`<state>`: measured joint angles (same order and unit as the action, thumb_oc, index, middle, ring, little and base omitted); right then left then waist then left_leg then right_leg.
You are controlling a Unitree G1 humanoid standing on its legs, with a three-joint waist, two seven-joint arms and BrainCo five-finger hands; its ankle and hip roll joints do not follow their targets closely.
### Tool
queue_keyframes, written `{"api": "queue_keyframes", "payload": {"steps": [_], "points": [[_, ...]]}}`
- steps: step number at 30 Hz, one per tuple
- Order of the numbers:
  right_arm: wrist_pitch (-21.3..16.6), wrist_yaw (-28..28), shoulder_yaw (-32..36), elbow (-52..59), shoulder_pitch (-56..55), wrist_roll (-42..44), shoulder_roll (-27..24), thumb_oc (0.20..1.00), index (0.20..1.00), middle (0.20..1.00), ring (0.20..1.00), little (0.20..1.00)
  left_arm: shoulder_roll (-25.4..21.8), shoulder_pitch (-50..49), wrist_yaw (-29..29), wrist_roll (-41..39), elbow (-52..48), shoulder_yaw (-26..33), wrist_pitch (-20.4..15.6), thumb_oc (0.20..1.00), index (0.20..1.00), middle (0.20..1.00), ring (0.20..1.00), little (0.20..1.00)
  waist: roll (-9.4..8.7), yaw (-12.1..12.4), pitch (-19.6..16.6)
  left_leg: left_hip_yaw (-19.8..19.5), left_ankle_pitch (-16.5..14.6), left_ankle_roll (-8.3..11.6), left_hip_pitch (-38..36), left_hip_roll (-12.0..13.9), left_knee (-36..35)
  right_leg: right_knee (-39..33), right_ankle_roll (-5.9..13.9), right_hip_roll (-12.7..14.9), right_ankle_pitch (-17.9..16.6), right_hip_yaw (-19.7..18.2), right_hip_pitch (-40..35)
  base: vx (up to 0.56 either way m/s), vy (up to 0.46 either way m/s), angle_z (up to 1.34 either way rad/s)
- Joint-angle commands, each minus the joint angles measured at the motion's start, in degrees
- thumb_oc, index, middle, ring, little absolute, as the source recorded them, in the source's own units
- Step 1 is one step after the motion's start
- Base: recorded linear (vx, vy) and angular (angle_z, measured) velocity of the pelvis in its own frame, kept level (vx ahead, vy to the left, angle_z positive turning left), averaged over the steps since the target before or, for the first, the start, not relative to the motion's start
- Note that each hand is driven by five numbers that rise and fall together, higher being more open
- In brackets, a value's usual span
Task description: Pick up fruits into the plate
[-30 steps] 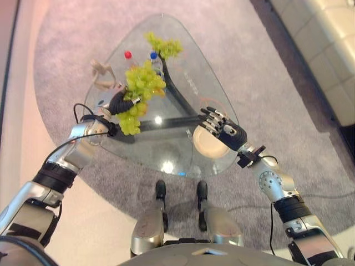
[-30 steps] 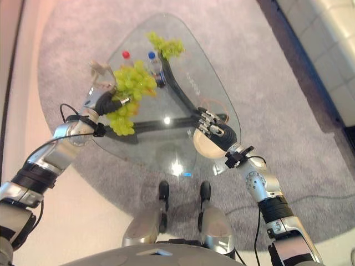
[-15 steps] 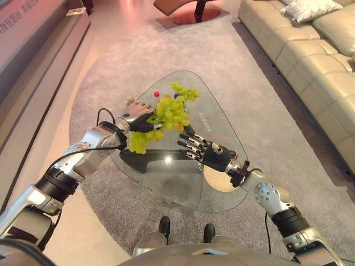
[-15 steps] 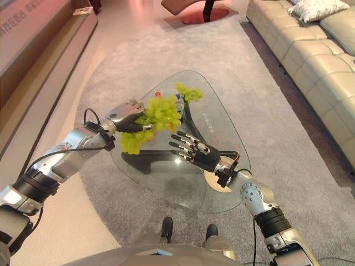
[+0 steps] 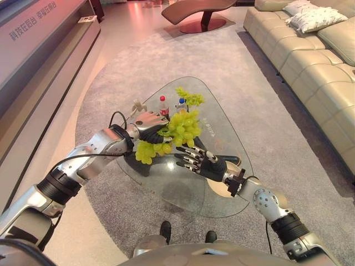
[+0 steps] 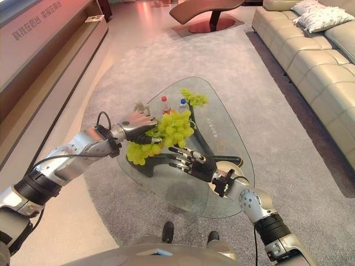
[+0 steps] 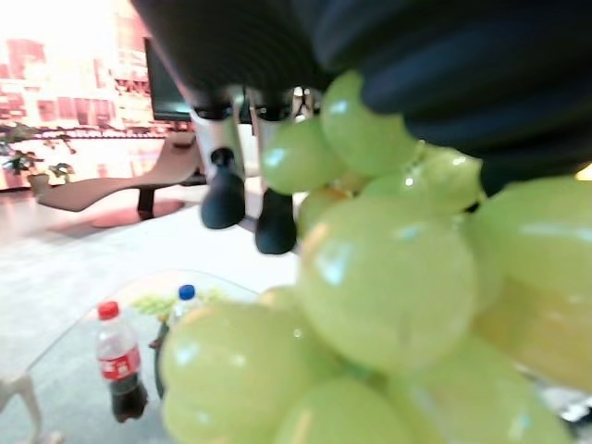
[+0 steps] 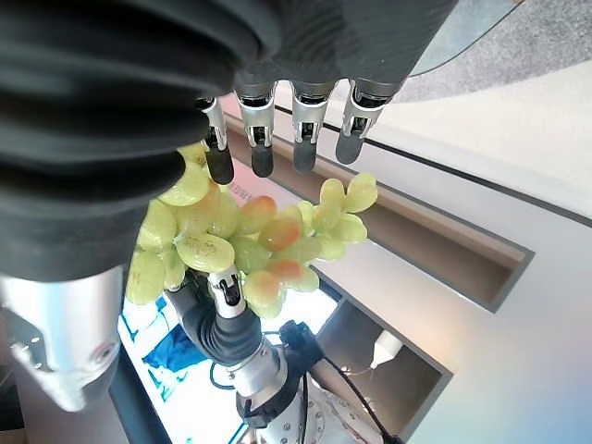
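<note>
Over the glass surface the left hand grips a green grape bunch aloft beside the spread-fingered right hand; carrying step, so next it should lower onto the plate.

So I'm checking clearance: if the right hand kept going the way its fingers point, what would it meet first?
Probably the bunch of green grapes held up by the left hand; the right hand has open fingers aimed at it, though the depth between them is unclear.
</note>
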<state>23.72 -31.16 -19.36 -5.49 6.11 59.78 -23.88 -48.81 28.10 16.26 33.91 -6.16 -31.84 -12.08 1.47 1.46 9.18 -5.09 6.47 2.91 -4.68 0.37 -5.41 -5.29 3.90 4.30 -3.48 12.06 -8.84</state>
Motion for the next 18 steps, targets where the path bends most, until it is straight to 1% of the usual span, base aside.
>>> {"api": "queue_keyframes", "payload": {"steps": [1,4,6,10,14,16,17,18], "points": [[-2.1,-0.7,-1.1,2.0,-0.3,5.3,-0.1,1.000,1.000,1.000,1.000,1.000,-1.5,6.5,0.9,0.6,-0.7,-1.7,-2.0,0.200,0.200,0.200,0.200,0.200,-0.96,1.1,-3.0,4.8,-11.4,-0.06,-6.1,-1.0,1.6,1.5,3.60,2.6,5.2,1.5,-2.1,0.00,0.000,0.00],[-2.1,-0.1,-0.9,2.2,-0.4,5.9,-0.7,1.000,1.000,1.000,1.000,1.000,-2.0,5.8,1.6,0.6,-1.2,-1.9,-2.7,0.200,0.200,0.200,0.200,0.200,-1.00,1.1,-3.1,5.1,-11.4,-0.06,-6.2,-1.1,1.6,1.3,3.65,2.6,5.1,1.5,-2.2,0.00,0.000,0.00],[-2.0,0.2,-0.8,2.0,-0.6,5.9,-0.8,1.000,1.000,1.000,1.000,1.000,-2.2,5.5,1.4,0.3,-1.5,-1.8,-2.5,0.200,0.200,0.200,0.200,0.200,-1.03,1.0,-3.2,5.2,-11.5,-0.07,-6.2,-1.0,1.5,1.3,3.66,2.6,5.1,1.4,-2.2,0.00,0.000,0.00],[-1.7,0.2,-0.3,0.1,-1.1,3.7,-0.8,1.000,1.000,1.000,1.000,1.000,-2.2,5.1,0.0,0.2,-1.8,-0.6,-1.9,0.200,0.200,0.200,0.200,0.200,-1.04,1.0,-3.4,5.6,-11.5,-0.03,-6.4,-0.8,1.5,1.1,3.66,2.7,5.1,1.5,-2.4,0.00,0.000,0.00],[-2.9,-0.1,0.1,-2.2,-1.4,0.3,-0.8,1.000,1.000,1.000,1.000,1.000,-2.6,5.5,-1.0,-0.4,-1.6,0.1,-1.6,0.200,0.200,0.200,0.200,0.200,-1.09,1.0,-3.7,5.7,-11.5,0.01,-6.5,-0.8,1.4,1.1,3.68,2.7,5.2,1.6,-2.5,0.00,0.000,0.00],[-7.1,-0.3,1.1,-5.1,-1.3,-7.1,-1.6,1.000,1.000,1.000,1.000,1.000,-3.0,6.2,-1.6,-0.9,-1.7,0.7,-1.4,0.200,0.200,0.200,0.200,0.200,-1.22,1.0,-3.9,5.8,-11.4,0.07,-6.5,-0.6,1.4,1.1,3.65,2.7,5.2,1.8,-2.5,0.02,-0.004,0.00],[-12.3,0.2,1.8,-7.3,-1.0,-14.0,-2.9,1.000,1.000,1.000,1.000,1.000,-3.5,6.9,-1.5,-1.4,-1.8,1.1,-1.2,0.200,0.200,0.200,0.200,0.200,-1.31,0.9,-4.0,5.9,-11.4,0.11,-6.5,-0.6,1.5,1.1,3.62,2.8,5.2,1.8,-2.5,0.00,0.000,0.00],[-13.7,0.7,2.2,-8.3,-0.7,-16.5,-3.7,1.000,1.000,1.000,1.000,1.000,-3.8,7.2,-1.3,-1.6,-1.9,1.2,-1.2,0.200,0.200,0.200,0.200,0.200,-1.35,0.9,-4.0,6.0,-11.5,0.12,-6.5,-0.5,1.5,1.1,3.60,2.8,5.2,1.8,-2.5,0.00,0.000,0.00]]}}
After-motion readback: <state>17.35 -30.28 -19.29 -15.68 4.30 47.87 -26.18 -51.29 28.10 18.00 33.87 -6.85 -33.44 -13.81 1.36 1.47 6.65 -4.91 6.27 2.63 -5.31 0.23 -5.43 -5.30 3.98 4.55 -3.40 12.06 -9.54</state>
